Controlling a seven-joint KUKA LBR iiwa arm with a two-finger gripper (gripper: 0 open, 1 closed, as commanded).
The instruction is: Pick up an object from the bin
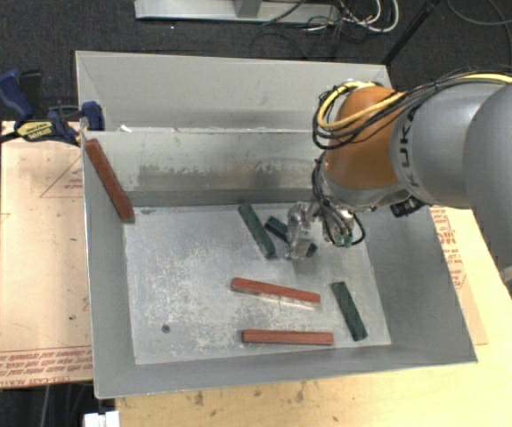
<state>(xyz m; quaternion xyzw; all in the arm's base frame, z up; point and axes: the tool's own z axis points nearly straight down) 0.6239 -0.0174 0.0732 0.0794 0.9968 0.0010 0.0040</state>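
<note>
Dark green stick (257, 230) lies slanted mid-frame, just left of my fingers (301, 245); apart or together, I cannot tell. I'd centre over it, square across its width, and descend fully before closing.

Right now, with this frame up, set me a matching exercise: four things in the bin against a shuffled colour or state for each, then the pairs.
Things:
1 stick on the view's left wall
2 stick nearest the front wall
3 stick at the view's lower right
4 gripper

Colour or state:
a dark green, lying flat
b grey metal, low beside a dark stick
c brown, leaning
d brown, lying flat

Pairs: 1-c, 2-d, 3-a, 4-b.
</note>
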